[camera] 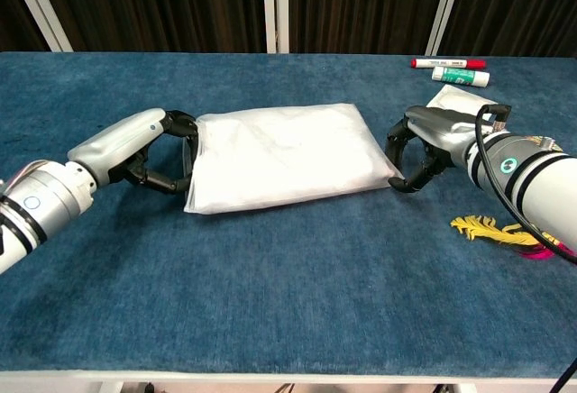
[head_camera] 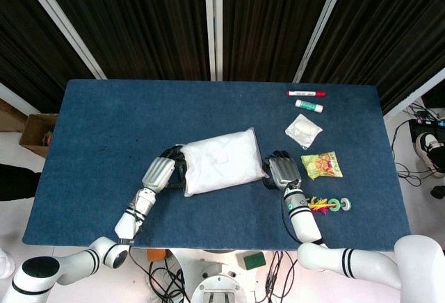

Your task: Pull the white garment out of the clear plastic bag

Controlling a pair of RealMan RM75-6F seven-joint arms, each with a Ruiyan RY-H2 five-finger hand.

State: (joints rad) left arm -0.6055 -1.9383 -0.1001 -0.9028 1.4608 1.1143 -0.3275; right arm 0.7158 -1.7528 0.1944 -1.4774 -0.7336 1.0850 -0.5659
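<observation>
The clear plastic bag lies flat in the middle of the blue table, filled by the folded white garment. My left hand is at the bag's left end. Its fingers and thumb close on that edge, gripping the end. My right hand is at the bag's right end, curled so that its fingertips pinch the near right corner of the plastic. No part of the garment shows outside the bag.
Right of the bag lie a small white packet, a green-yellow snack pouch, a feather toy and rings. A red marker and a white tube lie at the back right.
</observation>
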